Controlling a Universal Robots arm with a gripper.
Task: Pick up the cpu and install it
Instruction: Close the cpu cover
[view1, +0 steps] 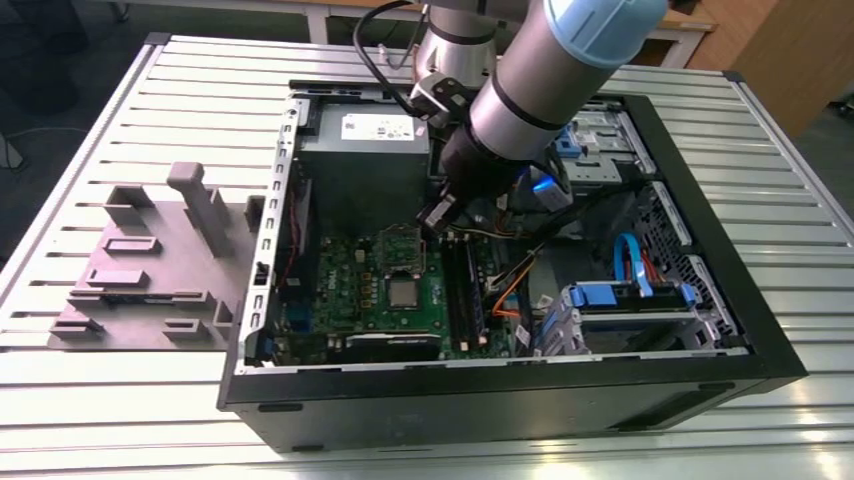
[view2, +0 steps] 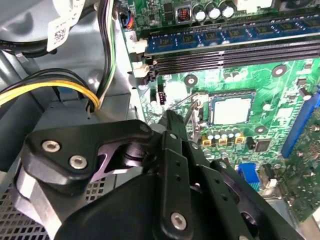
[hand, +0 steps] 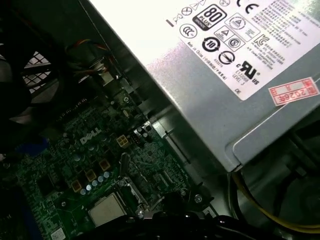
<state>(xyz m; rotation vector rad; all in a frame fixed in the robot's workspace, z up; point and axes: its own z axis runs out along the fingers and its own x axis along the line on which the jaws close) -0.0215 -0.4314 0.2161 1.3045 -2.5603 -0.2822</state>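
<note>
Already the cpu (view1: 402, 292) sits in its socket on the motherboard (view1: 350, 290), while the tool (view1: 437, 213) hovers just beside it, its fingers shut on nothing

Open PC case (view1: 747, 330) on slatted table (view1: 160, 110); grey foam fixture (view1: 147, 260) beside it, PSU (view1: 363, 135) inside.
</note>
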